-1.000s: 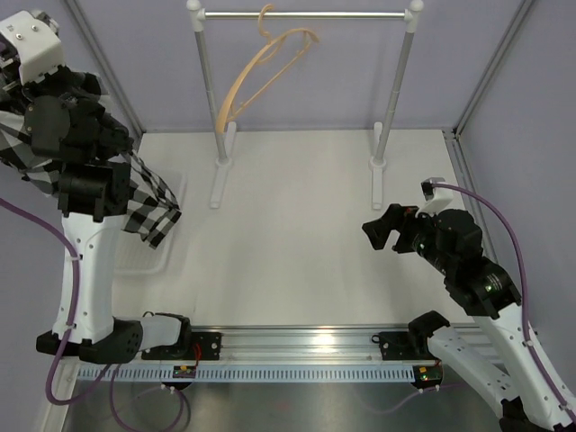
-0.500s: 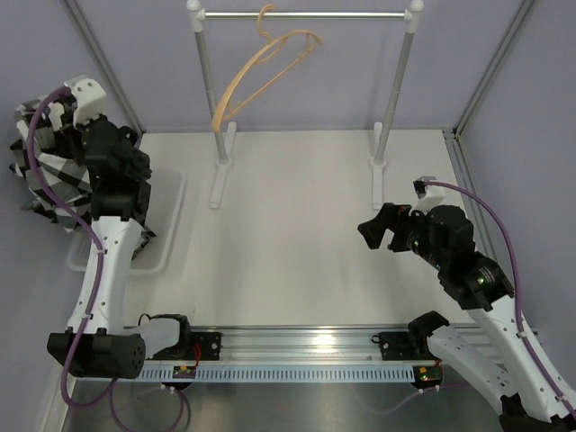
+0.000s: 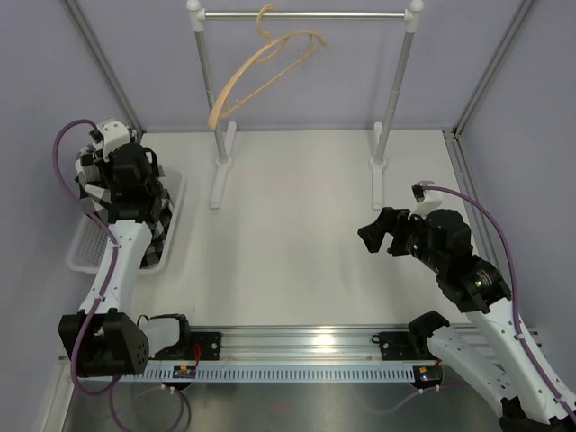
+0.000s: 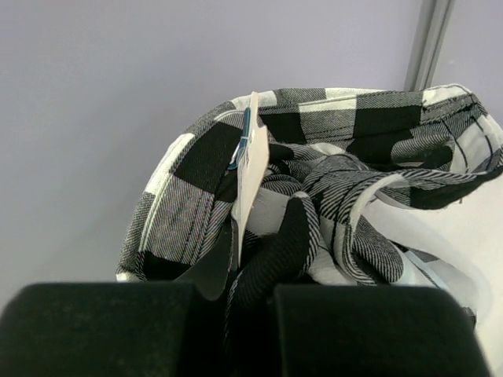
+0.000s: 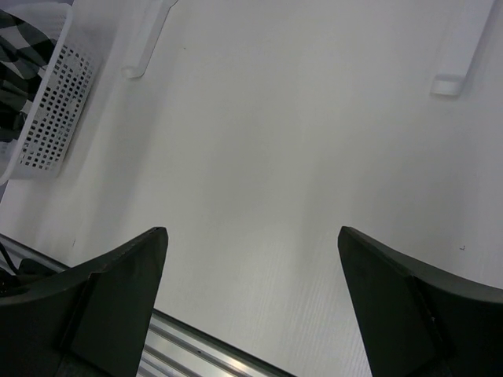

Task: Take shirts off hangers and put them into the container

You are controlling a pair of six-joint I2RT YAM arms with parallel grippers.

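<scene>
While hooked, hanger (image 3: 236, 84) seemingly slants down-left.

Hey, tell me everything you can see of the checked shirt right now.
The shirt is soft cloth in bold black-and-white check, bunched in loose folds. A cream paper tag stands up from it. One fold is pinched in the shut left gripper. Seen from above, it hangs over the white slotted basket on the left.

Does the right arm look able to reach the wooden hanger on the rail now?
Probably yes: the right claw is open and empty, and nothing stands between it and the hanger.
</scene>
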